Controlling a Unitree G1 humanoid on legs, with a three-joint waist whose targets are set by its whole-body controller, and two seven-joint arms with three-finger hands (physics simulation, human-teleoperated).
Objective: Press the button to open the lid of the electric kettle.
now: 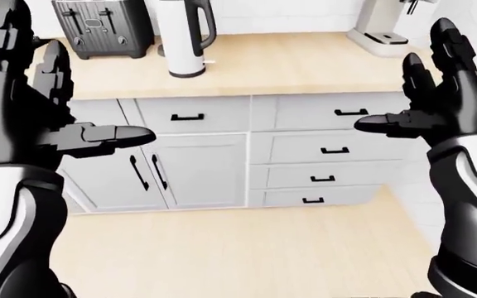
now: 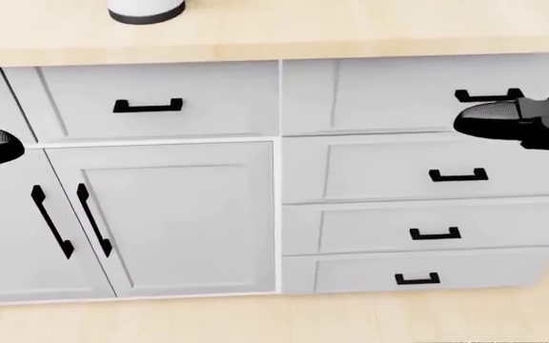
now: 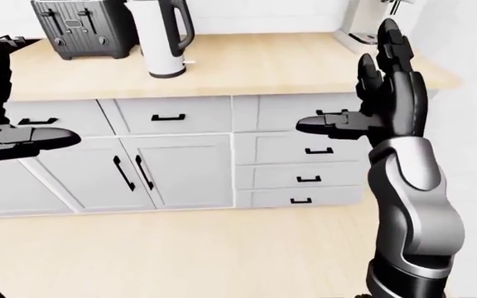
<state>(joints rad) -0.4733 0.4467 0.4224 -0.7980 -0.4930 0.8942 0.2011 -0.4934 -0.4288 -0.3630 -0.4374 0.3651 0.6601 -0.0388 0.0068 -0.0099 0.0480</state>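
Observation:
A white electric kettle point(image 1: 182, 38) with a black handle stands on the wooden counter point(image 1: 288, 62), top left of the left-eye view; its lid is cut off by the frame's top edge. In the head view only the kettle base point(image 2: 147, 10) shows. My left hand point(image 1: 52, 105) is raised at the left, fingers spread, holding nothing. At the right my right hand point(image 1: 429, 102) is raised with its fingers spread too. Both hands are well short of the counter and far from the kettle.
A black toaster point(image 1: 102, 28) sits left of the kettle, a white coffee machine point(image 1: 383, 25) at the counter's right end. Below are white drawers point(image 2: 427, 171) and cabinet doors point(image 2: 160, 214) with black handles. Light wood floor point(image 1: 239, 248) lies between me and the cabinets.

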